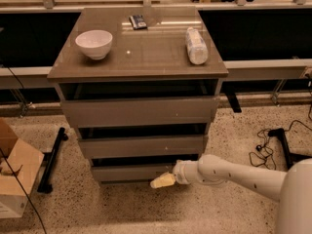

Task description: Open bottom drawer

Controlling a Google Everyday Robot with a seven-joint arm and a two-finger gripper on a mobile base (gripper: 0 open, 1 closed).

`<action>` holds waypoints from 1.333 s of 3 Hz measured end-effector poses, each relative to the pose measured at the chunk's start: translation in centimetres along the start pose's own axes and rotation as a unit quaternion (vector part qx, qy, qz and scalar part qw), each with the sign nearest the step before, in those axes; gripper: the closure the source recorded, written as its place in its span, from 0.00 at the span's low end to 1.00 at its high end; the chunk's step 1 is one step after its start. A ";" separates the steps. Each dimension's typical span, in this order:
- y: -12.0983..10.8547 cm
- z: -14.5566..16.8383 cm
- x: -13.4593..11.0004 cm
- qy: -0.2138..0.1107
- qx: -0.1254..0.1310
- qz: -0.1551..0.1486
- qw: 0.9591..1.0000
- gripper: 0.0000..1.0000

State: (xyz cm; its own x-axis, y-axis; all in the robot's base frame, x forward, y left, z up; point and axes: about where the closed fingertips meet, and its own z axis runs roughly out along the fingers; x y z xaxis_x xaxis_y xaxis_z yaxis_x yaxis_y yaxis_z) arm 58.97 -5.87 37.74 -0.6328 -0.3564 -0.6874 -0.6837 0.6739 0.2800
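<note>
- Cabinet (214, 89): a grey-brown unit of three stacked drawers on a speckled floor (97, 208). Its top surface (146, 57) carries a white bowl (94, 43) at the left, a bottle (196, 45) lying on its side at the right, and a small dark object (138, 21) at the back.
- Bottom drawer (129, 172): the lowest of the three flat, handleless fronts, under the middle drawer (144, 146) and the top drawer (139, 111). A dark gap separates it from the middle front. Little or none of its tray body shows, so it is judged shut or nearly shut.
- Hand (163, 180): the cream-coloured tip of the white arm (234, 174), which reaches in low from the right. The hand lies at the lower right part of the bottom drawer's front, at or just under its bottom edge. Whether it touches the panel cannot be told, but it is set wide.
- Governing relation: the drawer's long axis runs left to right across the view, and its travel is judged to be outward, toward the viewer. The hand points leftward along the front, so the panel lies just above and behind its tip. This is the only arm, and it is already at the drawer.
- Judgement of the step: the approach appears complete, and the pull is not yet evident. With no handle, purchase must come from an edge of the panel. A pull from right of centre may skew the drawer on its runners.
- Surroundings: a cardboard box (14, 179) stands at the left and cables (265, 145) lie at the right. Both are well apart from the drawer's path.
</note>
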 end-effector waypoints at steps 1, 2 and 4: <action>-2.5 1.9 1.5 0.013 0.014 -0.003 1.000 0.00; -8.0 5.3 2.9 0.012 0.035 0.005 0.999 0.00; -9.0 6.8 3.4 0.001 0.075 0.004 0.997 0.00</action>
State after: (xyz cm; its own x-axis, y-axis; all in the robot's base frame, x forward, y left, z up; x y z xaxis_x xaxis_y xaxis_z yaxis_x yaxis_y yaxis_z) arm 65.43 -8.76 28.32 -0.6391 -0.3523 -0.6837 -0.6172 0.7654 0.1825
